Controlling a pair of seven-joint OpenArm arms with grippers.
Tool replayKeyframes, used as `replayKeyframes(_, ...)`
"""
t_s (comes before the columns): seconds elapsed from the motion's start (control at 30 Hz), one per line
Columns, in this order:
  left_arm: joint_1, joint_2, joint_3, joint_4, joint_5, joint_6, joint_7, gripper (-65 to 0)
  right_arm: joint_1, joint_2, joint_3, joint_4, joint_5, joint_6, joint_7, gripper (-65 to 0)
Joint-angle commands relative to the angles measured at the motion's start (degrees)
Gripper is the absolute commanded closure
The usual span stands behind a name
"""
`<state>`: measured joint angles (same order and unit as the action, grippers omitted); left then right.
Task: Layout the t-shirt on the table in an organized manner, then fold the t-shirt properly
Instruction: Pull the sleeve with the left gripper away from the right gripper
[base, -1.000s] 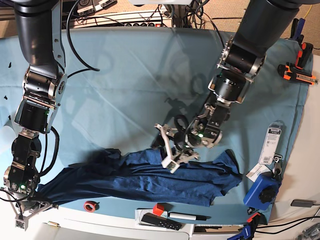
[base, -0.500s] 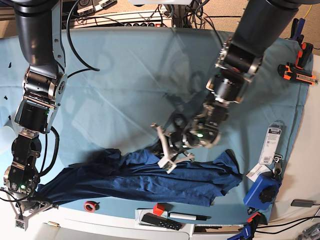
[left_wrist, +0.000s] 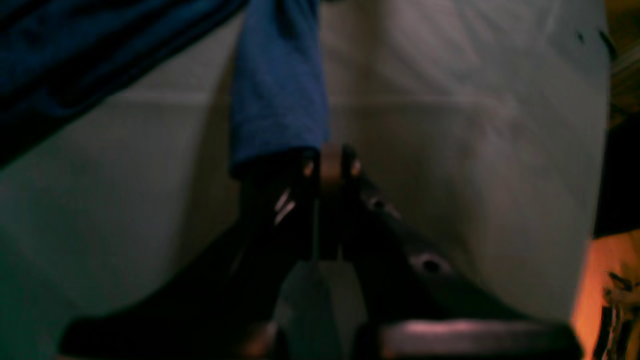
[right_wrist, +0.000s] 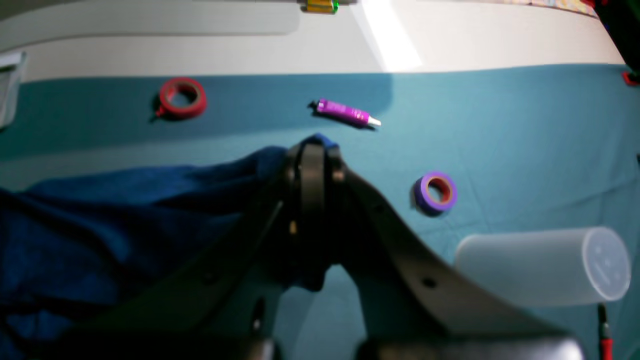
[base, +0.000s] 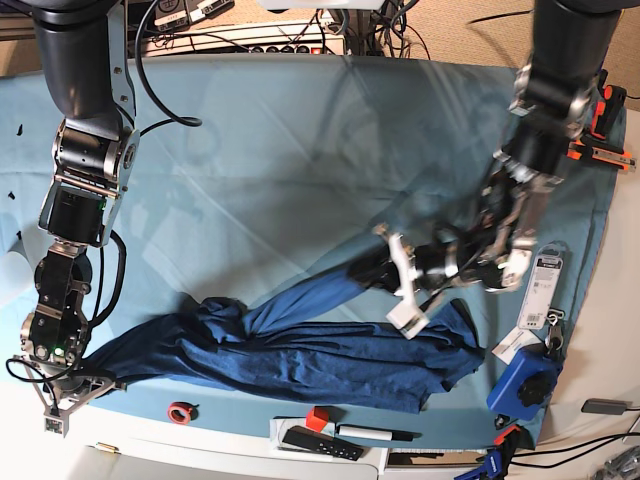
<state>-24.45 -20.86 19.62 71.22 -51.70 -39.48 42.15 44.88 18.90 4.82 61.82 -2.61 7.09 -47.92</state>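
T-shirt (base: 300, 350) stretched across the table (base: 250, 150)
A fold is pinched by the closed left gripper (base: 400, 285) at 3 o'clock; the hem is clamped by the right gripper (base: 62, 400) at 8 o'clock.

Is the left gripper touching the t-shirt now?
Touching. In the left wrist view the left gripper is shut on a strip of the t-shirt that runs up from its tips.

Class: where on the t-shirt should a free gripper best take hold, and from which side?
Probably the t-shirt corner at base view's right, from above: the shirt lies bunched in a band on the table, and that end is an exposed, graspable edge.
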Motion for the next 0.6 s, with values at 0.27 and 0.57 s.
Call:
replayKeyframes(0.27, 9.8, -11.7, -0.3, 21.8, -6.1, -0.5, 6.1, 0.0, 2.4, 0.9, 0.1, 1.0, 0.0, -0.3, 1.5, 0.0)
replayKeyframes(0.57, 19.5, -22.1, -0.3, 28.2, -6.1, -0.5, 6.8, 0.0, 2.4, 1.0, 0.1, 1.0, 0.0, -0.2, 1.1, 0.0)
